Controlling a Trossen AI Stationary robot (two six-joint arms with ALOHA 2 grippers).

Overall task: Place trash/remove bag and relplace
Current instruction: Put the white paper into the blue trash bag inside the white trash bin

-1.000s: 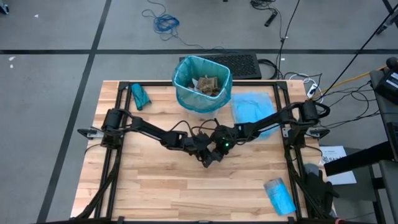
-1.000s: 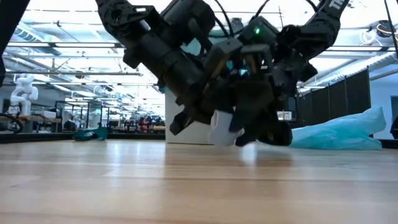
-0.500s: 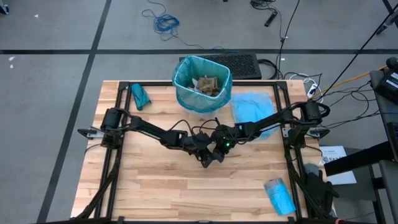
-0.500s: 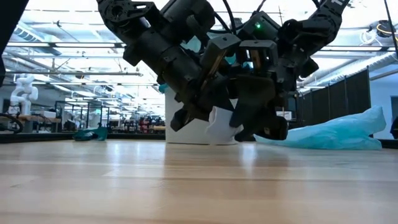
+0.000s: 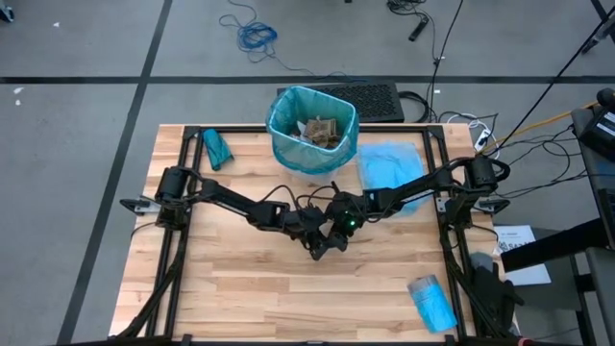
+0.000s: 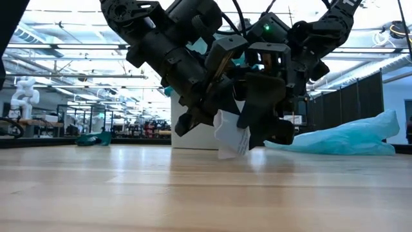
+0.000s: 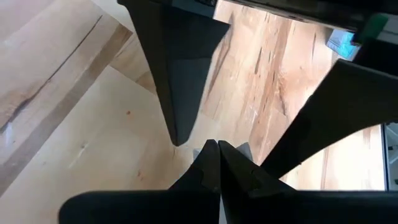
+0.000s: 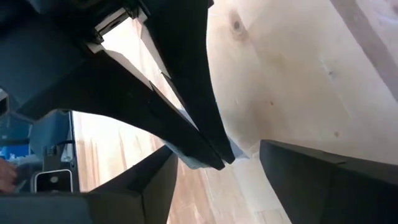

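Note:
The white packet [image 6: 232, 138] with dark print hangs between both grippers over the middle of the table. My left gripper [image 5: 320, 245] [image 7: 214, 152] reaches in from the left and is shut on it. My right gripper [image 5: 338, 229] [image 8: 217, 149] comes from the right and is open, with a finger on either side of the left fingers. Brown paper wads [image 5: 319, 130] lie in the teal-lined bin [image 5: 288, 144] at the far edge. The bottle is out of view. My left gripper pinches the white packet by its upper edge [image 6: 222, 117] between its two shut fingertips [image 7: 205, 165], slanting down from the left. The packet hangs tilted below the fingers. Whether its lower corner [image 6: 226, 154] touches the table, I cannot tell.
A pale blue bag [image 5: 389, 168] lies flat on the table right of the bin and shows in the low view as a pale blue heap [image 6: 347, 138]. A rolled teal bag [image 5: 216, 149] lies at the far left corner. A blue pack [image 5: 432, 303] sits on the table at its near right corner.
The white packet was already held up between the grippers. It now hangs lower from the left fingers, turned so its printed face shows. Both grippers have stayed over the same spot.

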